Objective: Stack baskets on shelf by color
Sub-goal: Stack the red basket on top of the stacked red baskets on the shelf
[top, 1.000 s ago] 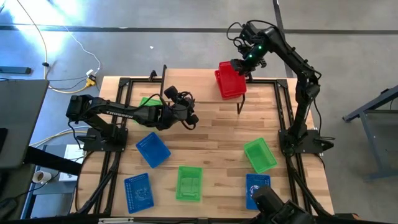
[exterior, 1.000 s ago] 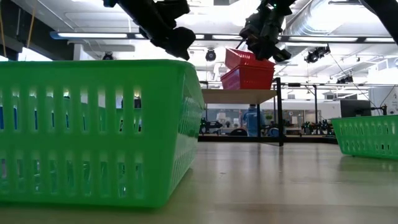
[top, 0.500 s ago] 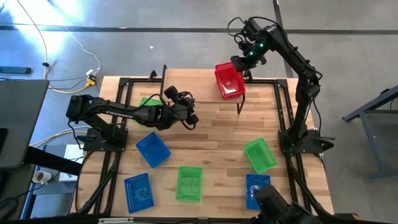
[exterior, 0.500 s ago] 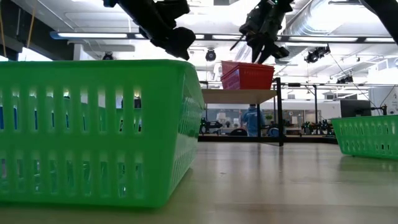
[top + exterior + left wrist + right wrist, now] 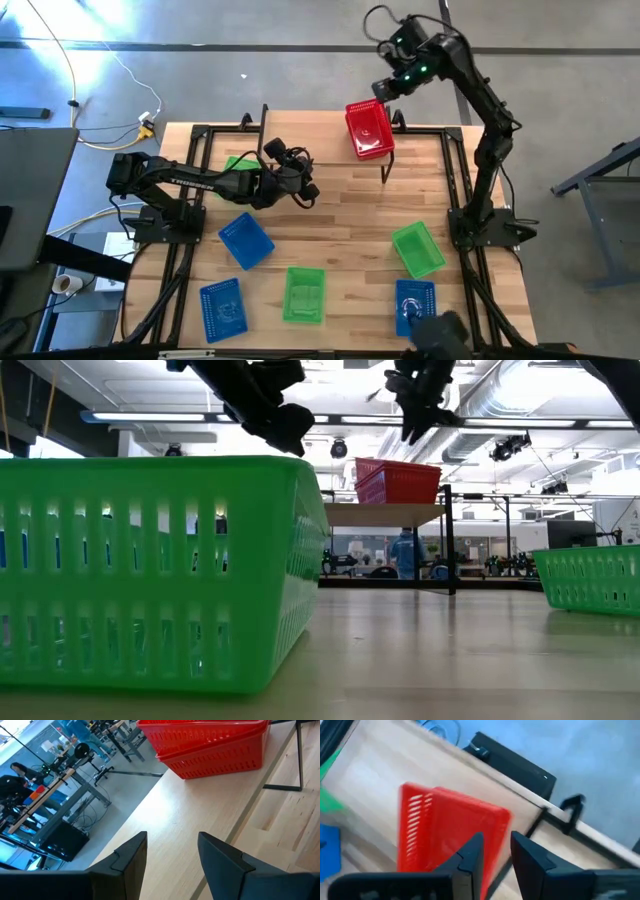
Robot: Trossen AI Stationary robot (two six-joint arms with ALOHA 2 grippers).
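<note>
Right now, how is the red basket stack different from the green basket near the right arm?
The red basket stack sits up on the shelf; the green basket lies down on the table. The red one is nested baskets; the green one is single. Both are the same kind of slotted plastic basket, open side up.

Left arm: dark, jointed, reaching from its base at the left edge toward mid-scene, held raised over the table. Left gripper [image 5: 300, 185]: fingers [image 5: 131, 857] parted with a clear gap, nothing between them. Right arm: rises from its base at the right edge, elbow high, forearm angled to the far side. Right gripper [image 5: 384, 88]: raised at the far right, fingers [image 5: 470, 855] slightly apart, gripping nothing.
</note>
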